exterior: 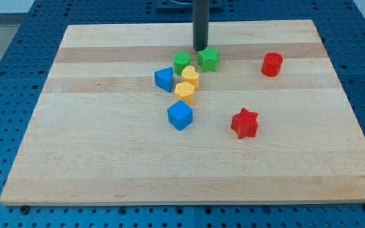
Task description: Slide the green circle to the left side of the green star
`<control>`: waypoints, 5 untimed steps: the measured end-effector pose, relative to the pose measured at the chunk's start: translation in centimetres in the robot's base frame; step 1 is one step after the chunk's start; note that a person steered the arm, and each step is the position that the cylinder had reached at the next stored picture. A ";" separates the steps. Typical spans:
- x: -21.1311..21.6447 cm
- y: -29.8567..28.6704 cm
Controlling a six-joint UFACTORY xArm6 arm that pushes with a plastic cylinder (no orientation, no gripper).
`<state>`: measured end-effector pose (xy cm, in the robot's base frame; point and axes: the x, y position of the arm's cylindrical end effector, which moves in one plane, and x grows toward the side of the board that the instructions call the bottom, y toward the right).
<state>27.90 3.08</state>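
Observation:
The green circle (182, 62) lies on the wooden board (106, 139), just left of the green star (209, 59), with a small gap between them. My tip (200, 49) is at the top edge of that gap, just above and between the two green blocks, close to the star's upper left corner. The rod rises straight to the view's top.
A blue block (164, 78) lies left below the green circle. A yellow heart (191, 77) and a yellow block (184, 92) sit under the circle, a blue cube (180, 115) lower. A red cylinder (272, 64) and a red star (244, 123) are at the right.

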 end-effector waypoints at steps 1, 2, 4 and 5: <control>0.0 0.7; 0.5 0.8; 1.9 0.8; 2.0 0.8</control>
<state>29.89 3.84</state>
